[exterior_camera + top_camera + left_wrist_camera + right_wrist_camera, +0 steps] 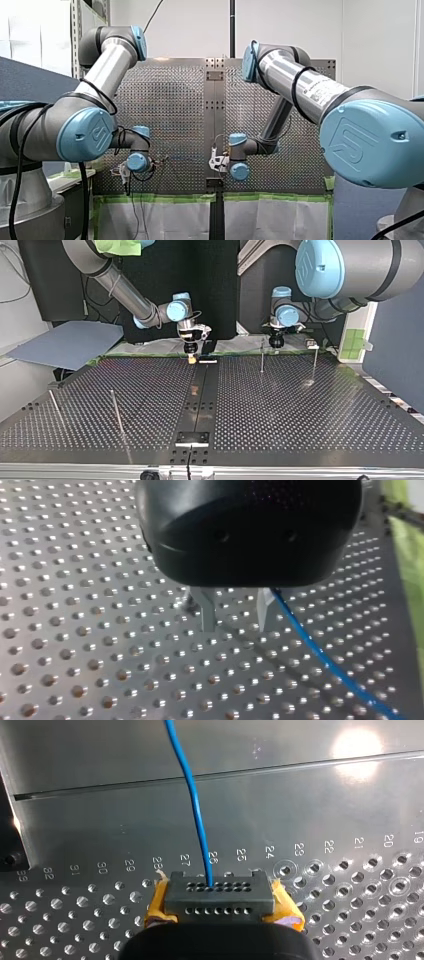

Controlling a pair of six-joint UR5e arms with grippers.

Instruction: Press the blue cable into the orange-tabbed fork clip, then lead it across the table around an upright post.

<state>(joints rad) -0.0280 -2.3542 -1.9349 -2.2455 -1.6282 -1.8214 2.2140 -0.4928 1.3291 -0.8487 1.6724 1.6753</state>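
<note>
right end effector clamps grey block holding blue cable, left end effector spread, cable just beside

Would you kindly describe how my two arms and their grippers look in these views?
Both my left arm and my right arm are silver-grey tubes with light-blue joint caps bearing an embossed logo, and black cables coil round them. The left gripper has a rounded black body and two slim metal fingers. The right gripper is black with yellow pads.
</note>
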